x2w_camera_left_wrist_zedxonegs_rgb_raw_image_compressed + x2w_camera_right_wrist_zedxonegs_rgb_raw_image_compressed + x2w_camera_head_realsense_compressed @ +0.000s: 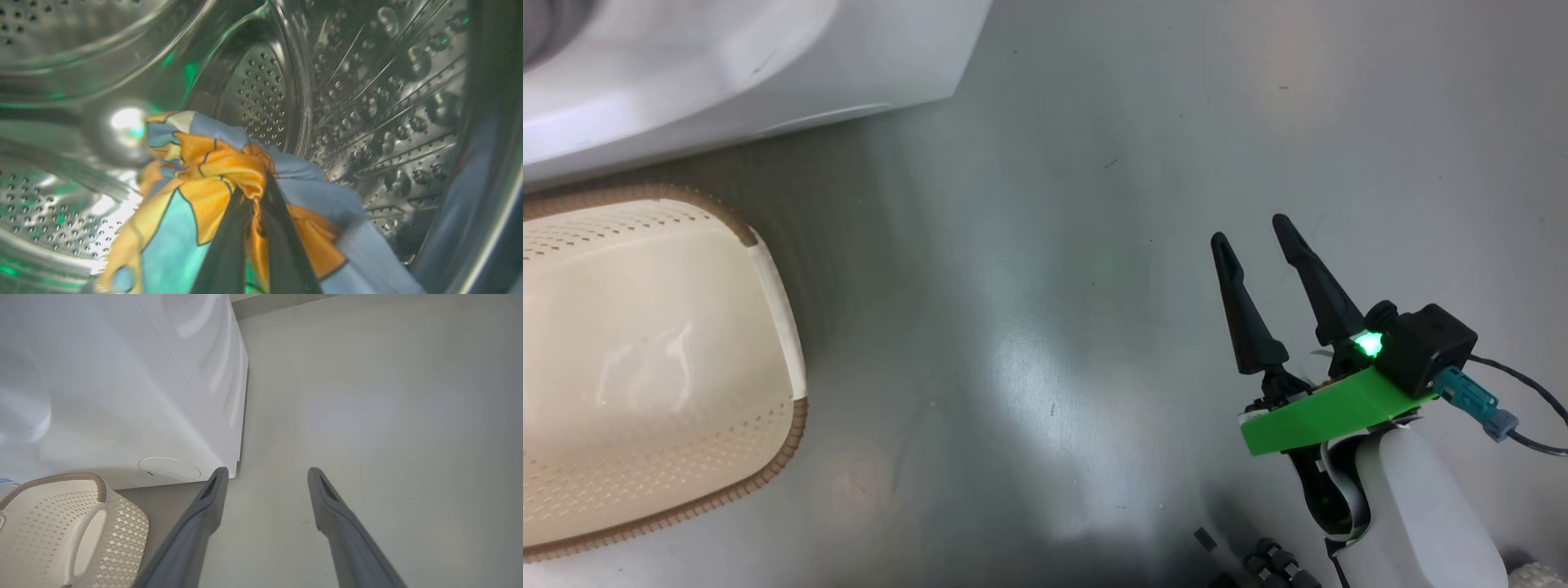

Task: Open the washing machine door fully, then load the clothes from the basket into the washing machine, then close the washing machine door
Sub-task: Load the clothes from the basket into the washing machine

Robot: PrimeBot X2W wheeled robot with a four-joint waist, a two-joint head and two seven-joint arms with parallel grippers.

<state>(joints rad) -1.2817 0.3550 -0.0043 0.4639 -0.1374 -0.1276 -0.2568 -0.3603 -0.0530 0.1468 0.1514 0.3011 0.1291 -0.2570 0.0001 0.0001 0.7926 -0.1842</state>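
The big white front-loading washing machine (122,396) stands on a smooth pale grey floor (1094,204). In the head view its lower corner fills the top left. In the right wrist view its front and side panels meet at a corner just beside the left finger's tip. From the left wrist, the view looks into the machine's perforated steel drum (388,102), whose ribbed, dimpled wall curves around on every side with green glints on the metal. The small cream plastic basket (796,425), with perforated sides and a brown woven-look rim, sits on the floor close in front of the machine, at the head view's left. Its bare glossy bottom faces up, and one side handle shows in the right wrist view. The clothes (220,163), a bunched bundle of light blue fabric with orange, cream and teal patches outlined in dark lines, are inside the drum, hanging against its lower wall. The left gripper (256,185) has its two dark fingers pinched tight on a fold of the orange cloth at the top of that bundle. The right gripper (1250,230) hangs over bare floor, well to the right of the basket, its two long dark fingers spread wide with nothing between them. A bright green bracket (1323,412) and a small green light (1368,345) sit at its wrist. Low on the machine's front is a small round white flap (169,469), just above the basket's rim.
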